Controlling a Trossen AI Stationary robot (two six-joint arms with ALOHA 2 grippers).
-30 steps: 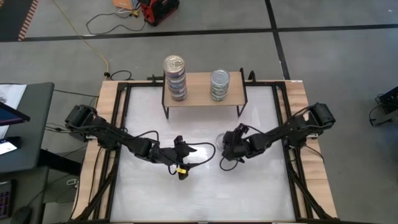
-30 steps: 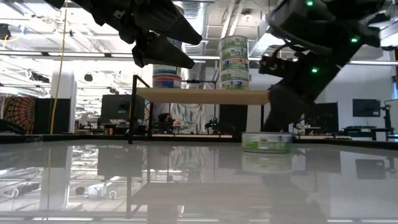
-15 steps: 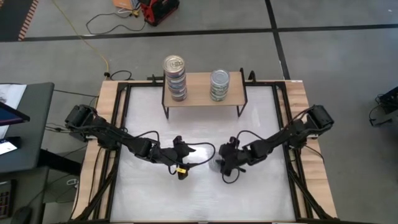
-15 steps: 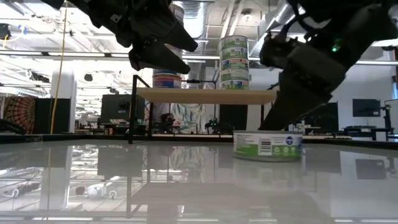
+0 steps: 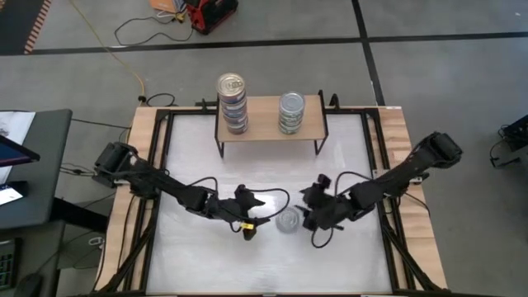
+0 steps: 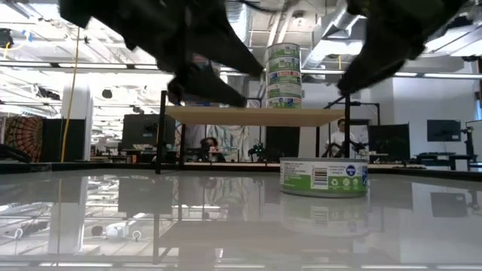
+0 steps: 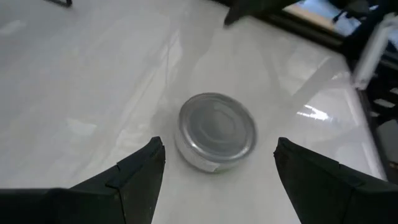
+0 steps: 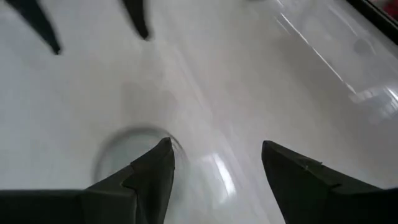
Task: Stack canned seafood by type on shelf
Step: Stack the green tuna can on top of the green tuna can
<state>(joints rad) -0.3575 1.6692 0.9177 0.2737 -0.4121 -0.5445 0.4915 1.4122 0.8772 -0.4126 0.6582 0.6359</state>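
Sitting alone on the white counter (image 5: 206, 256), in its near half, a silver-lidded can (image 5: 288, 220) lies flat between the two arms and touches neither of them. From above, the left claw (image 5: 256, 228) is just beside it on one side and the right claw (image 5: 307, 216) just beside it on the other. The left wrist view gives what the high view cannot: the can (image 7: 217, 130) lies ahead of that claw's two dark fingers (image 7: 134, 177), which stand wide apart with nothing between them. In the right wrist view the same can (image 8: 127, 155) is only a blurred round shape near one finger, and this claw's fingers (image 8: 298, 174) are also parted and empty, though less wide than they could be. The low view alone shows the side of the can (image 6: 324, 177), with a green and white label and a barcode, and both arms hanging dark above it. Farther back stands the shelf (image 5: 269, 129), a light-wood board on thin black legs, and it carries two stacks: a gold-lidded stack (image 5: 233, 103) towards the left arm's side and a silver-lidded stack (image 5: 290, 112) towards the right arm's side, well apart from each other. Beyond the counter, the low view shows a room with a person (image 6: 343, 135) in the distance.
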